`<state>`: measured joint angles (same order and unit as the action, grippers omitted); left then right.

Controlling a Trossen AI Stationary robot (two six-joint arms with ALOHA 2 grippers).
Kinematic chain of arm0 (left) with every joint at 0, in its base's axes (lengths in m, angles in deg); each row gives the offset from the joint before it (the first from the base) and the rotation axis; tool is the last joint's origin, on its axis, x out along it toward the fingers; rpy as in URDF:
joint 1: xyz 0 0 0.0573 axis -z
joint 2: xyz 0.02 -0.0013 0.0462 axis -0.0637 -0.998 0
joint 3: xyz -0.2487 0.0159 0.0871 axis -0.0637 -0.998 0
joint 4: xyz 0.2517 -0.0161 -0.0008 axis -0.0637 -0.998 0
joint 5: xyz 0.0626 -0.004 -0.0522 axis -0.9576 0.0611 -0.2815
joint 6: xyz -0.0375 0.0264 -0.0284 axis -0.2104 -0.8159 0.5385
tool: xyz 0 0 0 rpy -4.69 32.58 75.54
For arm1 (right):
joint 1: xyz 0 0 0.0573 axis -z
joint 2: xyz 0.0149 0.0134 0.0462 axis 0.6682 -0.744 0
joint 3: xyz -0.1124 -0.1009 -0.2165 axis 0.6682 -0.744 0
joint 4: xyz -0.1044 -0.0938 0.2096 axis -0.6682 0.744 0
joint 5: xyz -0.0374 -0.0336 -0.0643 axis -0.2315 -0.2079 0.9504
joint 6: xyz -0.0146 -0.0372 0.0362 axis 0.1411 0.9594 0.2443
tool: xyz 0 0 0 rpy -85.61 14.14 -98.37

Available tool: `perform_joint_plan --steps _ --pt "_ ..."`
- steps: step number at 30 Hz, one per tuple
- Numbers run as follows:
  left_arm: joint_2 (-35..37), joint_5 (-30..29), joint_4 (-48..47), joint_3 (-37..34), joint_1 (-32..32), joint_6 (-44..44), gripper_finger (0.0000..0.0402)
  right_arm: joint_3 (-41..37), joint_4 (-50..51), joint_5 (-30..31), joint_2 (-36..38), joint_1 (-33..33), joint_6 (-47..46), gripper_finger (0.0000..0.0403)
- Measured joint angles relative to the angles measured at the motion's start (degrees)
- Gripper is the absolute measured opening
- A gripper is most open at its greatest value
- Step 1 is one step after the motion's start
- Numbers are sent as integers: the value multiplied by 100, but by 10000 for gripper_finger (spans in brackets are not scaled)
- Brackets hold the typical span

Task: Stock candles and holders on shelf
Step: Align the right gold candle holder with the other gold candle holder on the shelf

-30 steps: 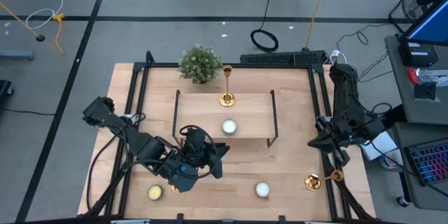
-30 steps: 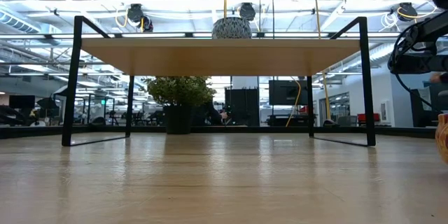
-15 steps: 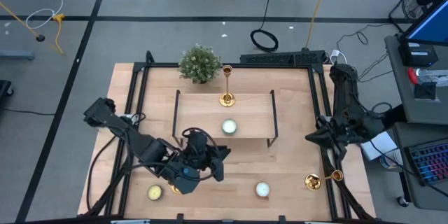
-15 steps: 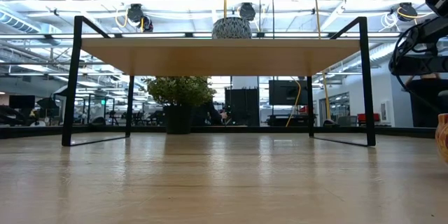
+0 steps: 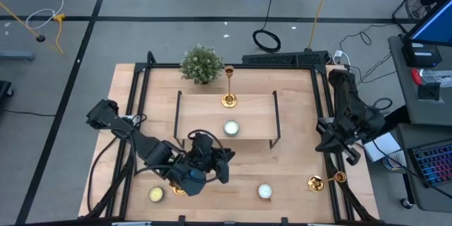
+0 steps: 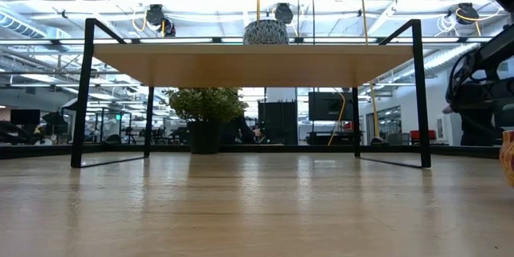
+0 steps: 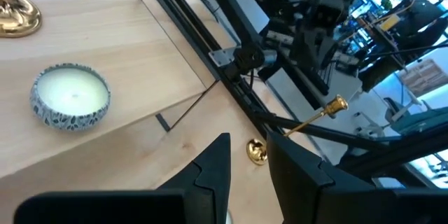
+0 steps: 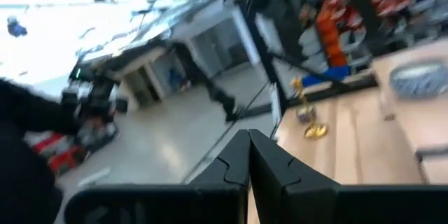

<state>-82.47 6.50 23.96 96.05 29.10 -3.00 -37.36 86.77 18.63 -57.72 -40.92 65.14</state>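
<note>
The shelf (image 5: 205, 113) stands mid-table. On it stand one gold holder (image 5: 228, 88) on its round base and a patterned candle (image 7: 70, 98). A second holder (image 5: 326, 180) stands upright near the table's right edge. A third holder (image 5: 176, 189) shows partly under my left arm. A white candle (image 5: 264, 191) and a yellowish candle (image 5: 156, 194) rest on the table near the front edge. My left gripper (image 7: 248, 147) hovers open in front of the shelf, with nothing between its fingers. My right gripper (image 8: 248, 136) is shut and empty at the table's right side (image 5: 318, 143).
A small green plant (image 5: 201, 63) stands behind the shelf's far left corner. Black frame rails (image 5: 328, 106) run along the table's sides. Open tabletop (image 6: 257, 201) lies under and in front of the shelf.
My right gripper has turned and tipped at the table's right edge, staying shut and in nearly the same place. Nothing on the table has moved.
</note>
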Motion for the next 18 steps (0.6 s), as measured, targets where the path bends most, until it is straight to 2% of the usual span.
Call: perform_joint_plan --steps 5,12,15,18 --pt "1 0 -1 0 4 16 97 -113 1067 -335 246 0 -773 0" --pt "1 -4 -4 0 4 73 97 -161 1017 -1194 242 0 -483 0" --pt "0 -2 -4 0 4 163 97 -161 1162 -1192 242 -2 -400 0" --pt "0 21 -3 0 0 246 97 -161 1643 -614 244 -2 -729 0"
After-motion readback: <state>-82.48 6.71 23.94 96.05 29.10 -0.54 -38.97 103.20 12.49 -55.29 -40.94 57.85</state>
